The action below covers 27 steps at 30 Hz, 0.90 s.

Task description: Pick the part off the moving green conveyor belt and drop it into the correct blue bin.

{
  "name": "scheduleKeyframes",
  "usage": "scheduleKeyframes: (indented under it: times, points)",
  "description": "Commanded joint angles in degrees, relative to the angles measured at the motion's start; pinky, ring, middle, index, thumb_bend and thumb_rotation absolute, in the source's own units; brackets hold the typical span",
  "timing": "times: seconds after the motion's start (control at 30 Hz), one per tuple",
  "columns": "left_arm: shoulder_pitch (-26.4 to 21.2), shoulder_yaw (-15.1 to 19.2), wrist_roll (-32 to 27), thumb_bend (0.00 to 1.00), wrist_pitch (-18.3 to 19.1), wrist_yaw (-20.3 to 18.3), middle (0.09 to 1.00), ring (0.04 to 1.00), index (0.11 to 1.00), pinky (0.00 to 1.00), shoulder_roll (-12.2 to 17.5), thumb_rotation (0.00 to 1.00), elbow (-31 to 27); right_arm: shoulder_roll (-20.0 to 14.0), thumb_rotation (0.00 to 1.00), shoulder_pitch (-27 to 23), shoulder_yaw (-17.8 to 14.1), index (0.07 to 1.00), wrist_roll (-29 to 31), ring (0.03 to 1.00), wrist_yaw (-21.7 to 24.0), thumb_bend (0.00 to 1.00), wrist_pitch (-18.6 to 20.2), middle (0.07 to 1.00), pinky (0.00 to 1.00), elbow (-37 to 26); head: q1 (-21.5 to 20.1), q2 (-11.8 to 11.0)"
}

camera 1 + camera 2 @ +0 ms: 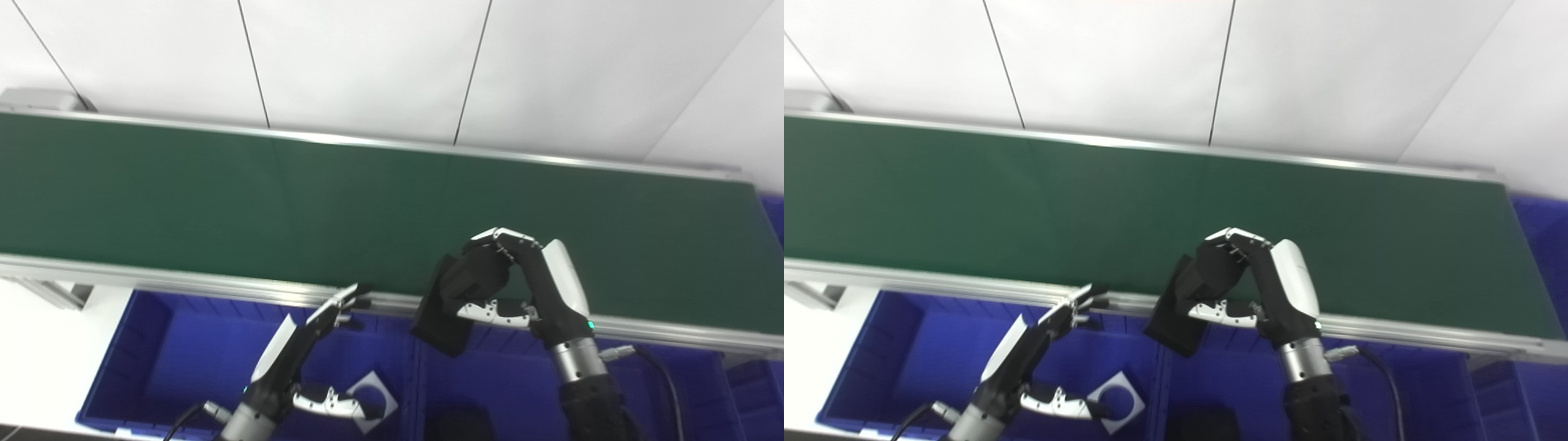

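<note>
Near the lower middle of the frame, the right hand (499, 278) is gripping a black part (442, 318) by the thick round cylinder on its plate over the blue bin (508, 380), and it is looking stiff and light, while the left hand (306, 361) is waiting with fingers spread.

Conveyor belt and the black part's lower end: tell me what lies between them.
The belt's metal side rail, seen in both eye views; the right robot hand holds the black part across it, above the blue bins.

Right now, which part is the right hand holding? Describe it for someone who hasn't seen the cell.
Find the green conveyor belt, then its near rail above the blue bins. The right hand grips a black plate with a round cylinder standing out from it there, tilted; unlike the white square plate with a round hole in the left bin, it is solid and dark.
</note>
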Motion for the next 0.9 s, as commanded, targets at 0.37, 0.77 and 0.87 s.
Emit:
scheduleKeyframes:
  times: [0.37,0.77,0.87]
  points:
    - [0.4,4.0,-2.2,0.86,-1.6,-6.4,0.905,0.856,0.900,0.72,-1.4,0.23,-2.5,-8.1,0.00,6.3,-2.0,0.536,-0.2,0.408,2.9,0.51,-3.0,0.430,0.34,0.0,-0.9,2.0]
    - [0.9,6.6,-3.3,0.85,-1.6,-9.5,0.893,0.843,0.899,0.71,-1.7,0.21,-2.9,-11.3,0.00,5.5,-1.0,0.538,-6.0,0.437,3.4,0.51,-1.0,0.426,0.37,7.8,-1.8,2.0]
    - [0.9,6.8,-3.3,0.84,-1.6,-9.7,0.894,0.844,0.900,0.71,-1.6,0.21,-2.7,-11.4,0.00,5.0,-1.2,0.540,-7.5,0.440,4.0,0.51,0.9,0.427,0.38,9.0,-2.0,1.8]
